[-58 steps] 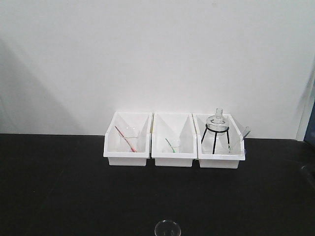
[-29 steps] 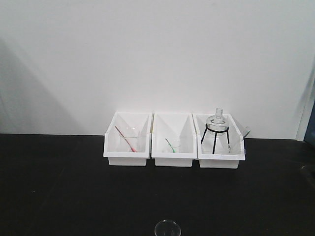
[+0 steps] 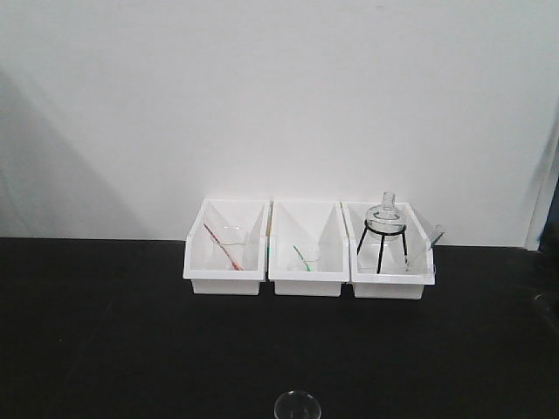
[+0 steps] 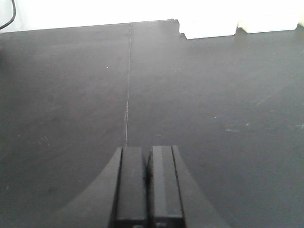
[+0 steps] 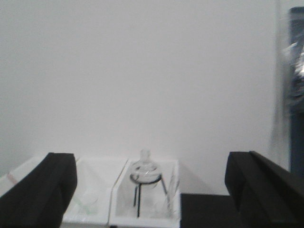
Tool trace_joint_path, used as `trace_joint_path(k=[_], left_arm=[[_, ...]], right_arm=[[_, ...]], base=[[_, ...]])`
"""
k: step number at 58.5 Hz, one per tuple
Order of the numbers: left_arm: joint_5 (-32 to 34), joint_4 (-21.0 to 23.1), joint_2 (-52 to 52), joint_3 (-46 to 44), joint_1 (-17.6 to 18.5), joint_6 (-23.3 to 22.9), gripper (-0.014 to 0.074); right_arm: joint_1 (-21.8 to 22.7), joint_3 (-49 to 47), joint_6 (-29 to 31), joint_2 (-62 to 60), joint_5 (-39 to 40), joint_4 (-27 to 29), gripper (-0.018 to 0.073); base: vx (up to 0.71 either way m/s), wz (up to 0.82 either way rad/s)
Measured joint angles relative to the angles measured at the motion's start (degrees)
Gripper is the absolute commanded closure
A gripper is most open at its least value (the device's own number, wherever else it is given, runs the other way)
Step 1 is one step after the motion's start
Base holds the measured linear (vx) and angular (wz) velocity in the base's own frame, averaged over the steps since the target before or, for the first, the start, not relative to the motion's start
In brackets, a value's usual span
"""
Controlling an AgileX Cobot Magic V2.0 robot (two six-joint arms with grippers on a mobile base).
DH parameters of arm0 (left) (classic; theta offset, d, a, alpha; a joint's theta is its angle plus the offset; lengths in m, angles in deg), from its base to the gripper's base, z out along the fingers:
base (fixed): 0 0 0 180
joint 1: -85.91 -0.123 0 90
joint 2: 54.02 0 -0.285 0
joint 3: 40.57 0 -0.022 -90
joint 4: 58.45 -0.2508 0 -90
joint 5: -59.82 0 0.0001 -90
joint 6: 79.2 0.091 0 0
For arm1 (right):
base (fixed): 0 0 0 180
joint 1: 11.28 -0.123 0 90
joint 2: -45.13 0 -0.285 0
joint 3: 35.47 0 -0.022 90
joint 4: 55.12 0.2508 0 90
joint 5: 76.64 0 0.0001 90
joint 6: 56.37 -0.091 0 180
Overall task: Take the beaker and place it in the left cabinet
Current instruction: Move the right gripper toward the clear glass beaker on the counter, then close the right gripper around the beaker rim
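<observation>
A clear glass beaker (image 3: 297,407) stands on the black table at the front view's bottom edge, only its rim showing. The left white bin (image 3: 225,278) holds a small glass vessel and a red rod. My left gripper (image 4: 147,151) is shut and empty, low over bare black table, with white bins (image 4: 209,29) far ahead of it. My right gripper (image 5: 151,164) is open wide and empty, raised and facing the bins from a distance. A round flask on a black tripod (image 5: 144,173) shows between its fingers. Neither gripper shows in the front view.
Three white bins stand in a row against the white wall. The middle bin (image 3: 307,281) holds a small glass and a green rod. The right bin (image 3: 391,286) holds a flask on a tripod (image 3: 384,229) and a glass tube. A dark object (image 5: 297,95) stands at the far right.
</observation>
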Motion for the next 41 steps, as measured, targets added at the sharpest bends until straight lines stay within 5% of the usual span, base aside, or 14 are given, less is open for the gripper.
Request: trace_joint_path(k=[12,18,41], left_arm=[[0.0,0.0,0.0,0.0,0.0,0.0,0.0593],[0.0,0.0,0.0,0.0,0.0,0.0,0.0593],[0.0,0.0,0.0,0.0,0.0,0.0,0.0593]], right_arm=[[0.0,0.0,-15.02,15.72,15.84,-31.39,-0.0013],[0.0,1.22,-16.72,23.02,20.66,-40.13,0.0002],[0.0,3.13,-2.17,44.49,33.49,-38.93,0.0009]], base=[[0.0,0.0],[0.0,0.0],[0.0,0.0]])
